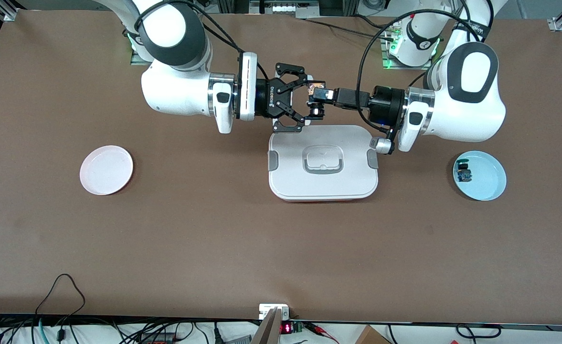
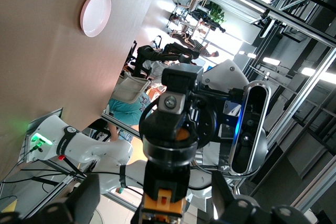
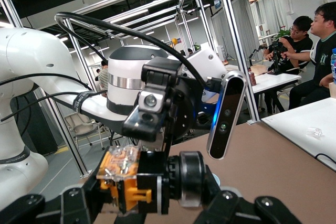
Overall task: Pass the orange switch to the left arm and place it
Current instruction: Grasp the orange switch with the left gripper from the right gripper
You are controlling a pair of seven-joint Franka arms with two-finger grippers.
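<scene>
Right gripper (image 1: pixel 303 104) clamps switch (image 1: pixel 316 101) over box (image 1: pixel 323 162) | left gripper (image 1: pixel 323 95) grip unclear | I judge handover midway, plate (image 1: pixel 106 170) waits.

arms (image 1: pixel 185 91): 2 | plates (image 1: pixel 106 170): 2 | box (image 1: pixel 323 162): 1 | orange switch (image 1: pixel 317 92): 1 | blue-and-green component (image 1: pixel 463 172): 1

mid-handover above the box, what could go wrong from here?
1. Both pincers meet at the orange switch, up in the air by the white box's edge nearest the robots' bases. If the right pincer lets go before the left pincer grips firmly, the switch may drop onto the lid.
2. The fingers sit crowded together, so pulling apart could knock the switch askew.
</scene>
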